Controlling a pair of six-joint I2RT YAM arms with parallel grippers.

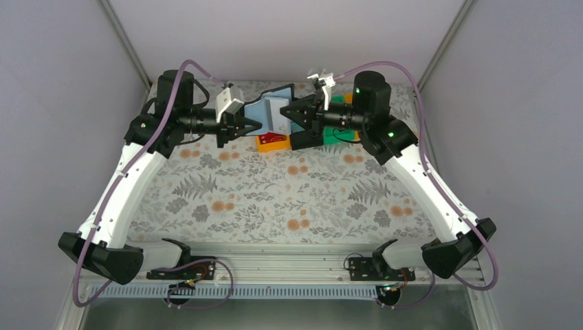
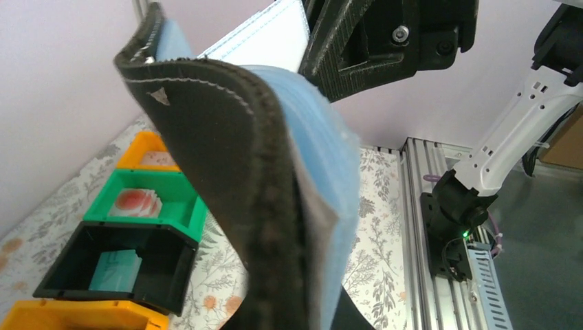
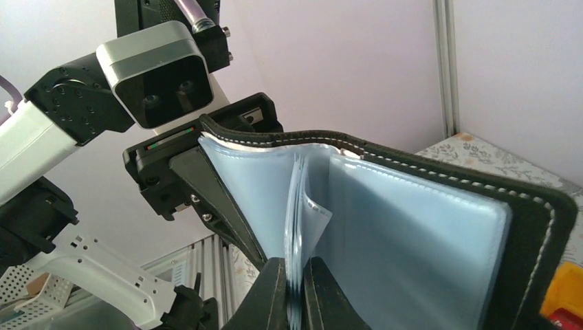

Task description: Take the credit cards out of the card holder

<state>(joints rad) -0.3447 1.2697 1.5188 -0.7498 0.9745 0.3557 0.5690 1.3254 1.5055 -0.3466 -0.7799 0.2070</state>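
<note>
My left hand (image 1: 254, 126) clamps the card holder (image 3: 412, 234) by its stitched black edge. My right hand (image 3: 295, 292) pinches its glossy pale-blue inner leaves, both raised above the floral table (image 1: 275, 199).

no legible text, no labels, no numbers

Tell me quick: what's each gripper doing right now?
Left gripper: closed, holding the card holder by one cover.
Right gripper: closed on the card holder's inner sleeves; whether a card is pinched cannot be told.
</note>
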